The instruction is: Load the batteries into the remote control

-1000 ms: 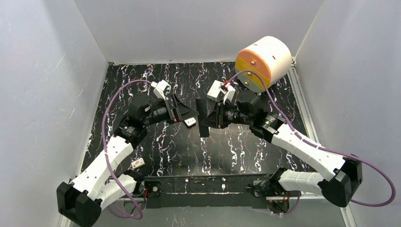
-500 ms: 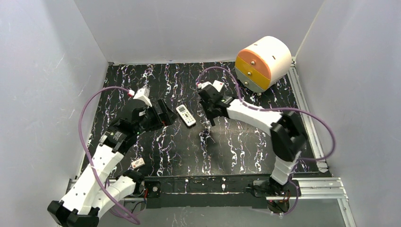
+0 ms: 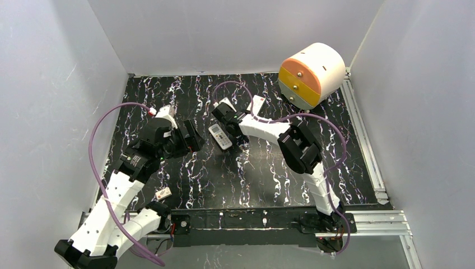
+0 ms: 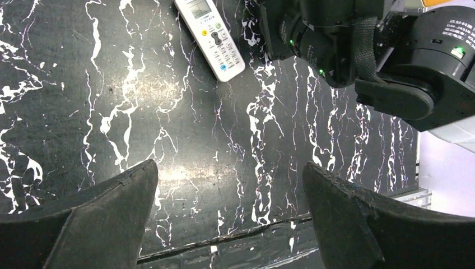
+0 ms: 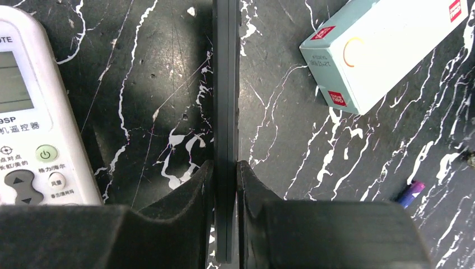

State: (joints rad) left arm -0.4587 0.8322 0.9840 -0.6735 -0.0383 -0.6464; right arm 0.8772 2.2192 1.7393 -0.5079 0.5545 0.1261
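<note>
The white remote control (image 3: 220, 136) lies face up on the black marbled table, screen and buttons showing (image 4: 210, 39); its battery bay is hidden underneath. My left gripper (image 4: 229, 171) hangs open and empty above bare table, a little on the near side of the remote, and to its left from overhead (image 3: 189, 137). My right gripper (image 5: 225, 165) is shut on a thin long black bar (image 5: 226, 101) seen edge-on, just beside the remote's (image 5: 33, 112) screen end. One small battery (image 5: 410, 193), bluish-purple with a dark end, lies on the table to the right.
A white box with red marks (image 5: 386, 47) lies behind the right gripper (image 3: 257, 103). A large white and orange drum (image 3: 312, 73) stands at the back right. A small white object (image 3: 163, 194) rests near the left arm's base. Grey walls enclose the table.
The right arm has come down beside the remote's far end. The left arm has pulled back to the left. The remote, earlier between the two grippers, now lies free.
</note>
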